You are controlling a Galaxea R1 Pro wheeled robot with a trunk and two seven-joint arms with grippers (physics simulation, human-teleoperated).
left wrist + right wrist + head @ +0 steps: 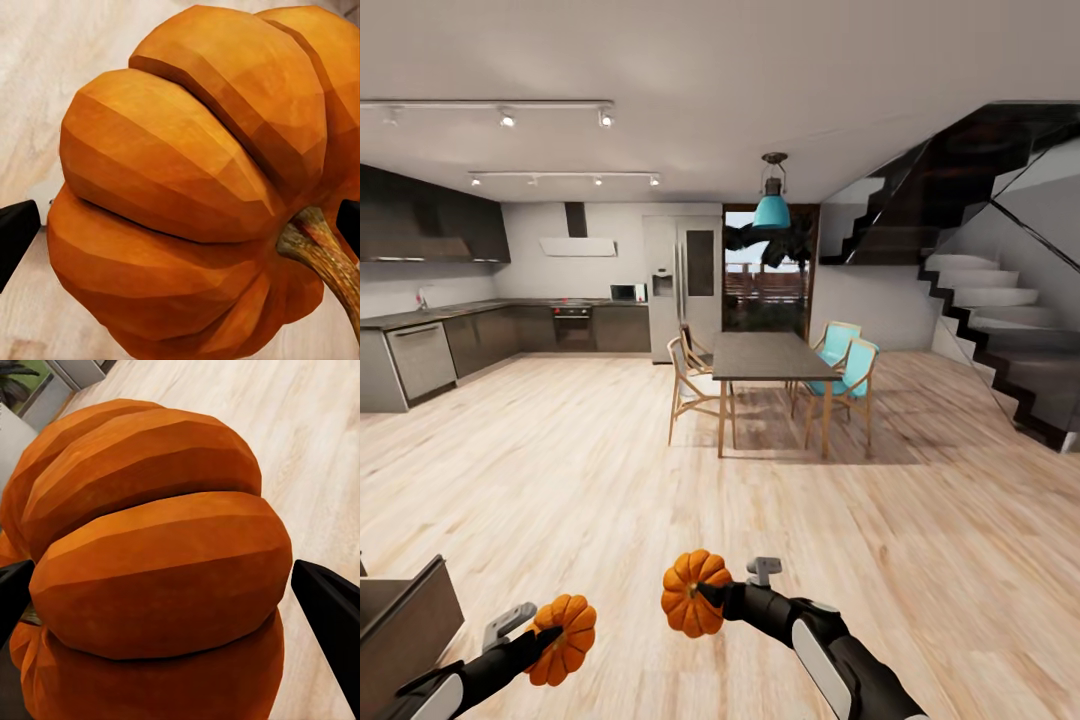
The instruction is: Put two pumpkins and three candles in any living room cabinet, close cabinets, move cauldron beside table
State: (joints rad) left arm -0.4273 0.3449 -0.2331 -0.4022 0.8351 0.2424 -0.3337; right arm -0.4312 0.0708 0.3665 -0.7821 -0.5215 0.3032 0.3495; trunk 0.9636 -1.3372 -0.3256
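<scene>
Low in the frame, the left gripper [545, 632] and right gripper [710, 592] are each clamping a pumpkin [563, 638], [694, 592] across its ribs; they're looking rigid, light, slick, best gripped mid-body

Wide bare wooden floor [610, 470] lies open ahead of both arms, giving free passage forward. Each tool is filled: the left tool [545, 632] grips one pumpkin [563, 638], the right tool [710, 592] grips another pumpkin [693, 592], with a clear gap between them. A dark cabinet corner [405, 625] stands close beside the left arm. Farther ahead, the dining table [770, 357] and chairs [690, 390] block the middle; stairs [1000, 330] rise at right.
</scene>
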